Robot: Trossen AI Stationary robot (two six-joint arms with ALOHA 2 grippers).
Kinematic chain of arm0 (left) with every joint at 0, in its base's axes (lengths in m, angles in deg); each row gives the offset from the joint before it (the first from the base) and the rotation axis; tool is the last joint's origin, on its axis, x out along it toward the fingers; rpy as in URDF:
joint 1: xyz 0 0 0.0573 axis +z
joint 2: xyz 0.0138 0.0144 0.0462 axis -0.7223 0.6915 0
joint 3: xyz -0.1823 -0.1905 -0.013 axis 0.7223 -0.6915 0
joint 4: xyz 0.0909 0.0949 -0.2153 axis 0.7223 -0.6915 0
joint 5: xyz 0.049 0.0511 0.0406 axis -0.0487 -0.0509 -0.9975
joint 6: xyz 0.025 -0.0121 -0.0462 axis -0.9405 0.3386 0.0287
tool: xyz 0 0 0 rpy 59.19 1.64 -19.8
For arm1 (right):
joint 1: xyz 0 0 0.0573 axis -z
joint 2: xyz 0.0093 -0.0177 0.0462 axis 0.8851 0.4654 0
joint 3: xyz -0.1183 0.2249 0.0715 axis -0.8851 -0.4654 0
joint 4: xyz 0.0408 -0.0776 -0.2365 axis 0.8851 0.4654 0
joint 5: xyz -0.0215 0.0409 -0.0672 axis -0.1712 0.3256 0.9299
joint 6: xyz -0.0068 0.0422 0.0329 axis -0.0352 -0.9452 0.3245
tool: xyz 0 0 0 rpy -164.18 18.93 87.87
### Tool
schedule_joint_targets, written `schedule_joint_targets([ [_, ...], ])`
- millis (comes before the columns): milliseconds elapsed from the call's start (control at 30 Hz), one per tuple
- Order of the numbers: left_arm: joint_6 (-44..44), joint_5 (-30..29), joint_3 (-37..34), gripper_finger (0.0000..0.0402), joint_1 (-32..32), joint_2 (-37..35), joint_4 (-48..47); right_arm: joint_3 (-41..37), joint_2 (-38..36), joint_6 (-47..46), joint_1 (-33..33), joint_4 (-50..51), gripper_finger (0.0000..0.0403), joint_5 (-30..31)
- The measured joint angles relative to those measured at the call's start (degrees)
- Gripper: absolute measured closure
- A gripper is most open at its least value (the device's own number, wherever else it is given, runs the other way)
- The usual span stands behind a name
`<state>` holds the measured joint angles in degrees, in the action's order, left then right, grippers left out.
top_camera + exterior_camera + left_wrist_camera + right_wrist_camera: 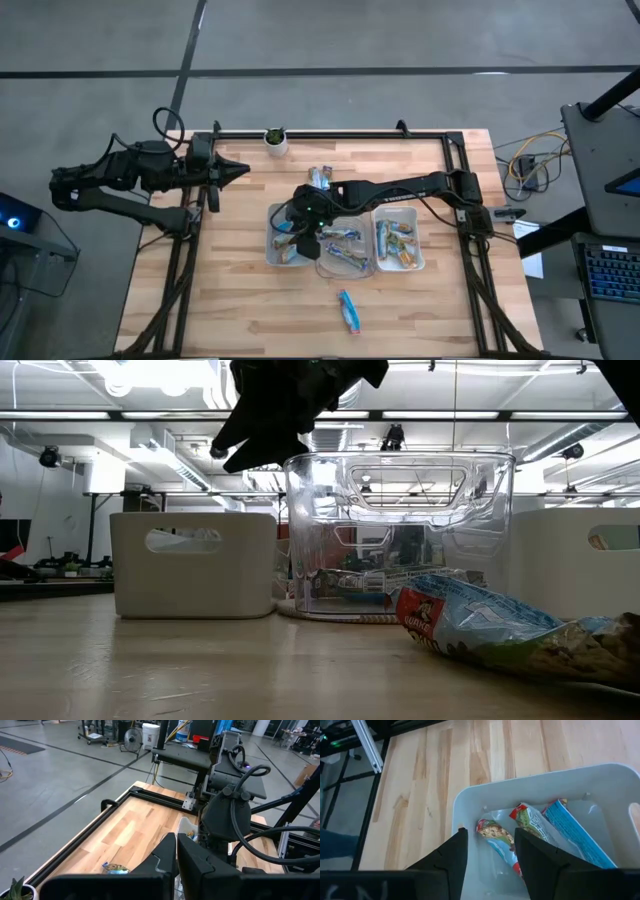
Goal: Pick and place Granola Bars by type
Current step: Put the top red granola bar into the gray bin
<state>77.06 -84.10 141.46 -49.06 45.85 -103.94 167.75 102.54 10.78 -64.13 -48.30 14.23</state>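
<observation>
Three trays stand mid-table: a white left tray (272,245), a clear middle tray (345,262) and a white right tray (420,245), each with granola bars inside. My right gripper (298,228) hangs open over the left tray, slanting down. In the right wrist view its fingers (452,860) stand apart above a few blue-and-red wrapped bars (497,837) lying on that tray's floor (520,782), touching none. One blue bar (348,311) lies loose near the front edge, two more behind the trays. My left gripper (240,170) waits shut at the table's far left.
A small white pot with a green plant (275,140) stands at the far edge. The black frame rails (330,135) border the table. Bare wood lies left of the trays and along the front, where the loose bar (500,628) lies close to the low camera.
</observation>
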Motion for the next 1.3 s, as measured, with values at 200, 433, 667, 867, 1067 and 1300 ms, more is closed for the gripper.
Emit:
schedule_joint_targets([
  [200,0.0,0.0,0.0,0.0401,0.0,0.0,0.0,0.0,-0.6,-1.7,-0.8,0.0,0.0274,0.0],
  [433,0.0,0.1,0.0,0.0401,0.0,0.0,0.0,0.0,-2.9,-3.6,-3.8,-0.4,0.0374,-0.1],
  [667,3.0,1.3,0.0,0.0401,0.0,0.0,0.1,0.0,-7.3,-7.7,-7.8,-0.5,0.0394,0.3],
  [867,5.4,7.5,0.0,0.0401,-0.1,0.9,3.0,0.0,-13.3,-10.7,-12.4,0.0,0.0394,5.5],
  [1067,5.6,9.3,0.0,0.0401,-1.4,3.0,5.6,0.1,-18.5,-11.5,-16.8,0.1,0.0394,16.8],
  [1300,5.3,9.8,0.0,0.0401,-3.6,6.1,7.1,0.1,-21.0,-14.2,-19.7,0.1,0.0394,22.1],
])
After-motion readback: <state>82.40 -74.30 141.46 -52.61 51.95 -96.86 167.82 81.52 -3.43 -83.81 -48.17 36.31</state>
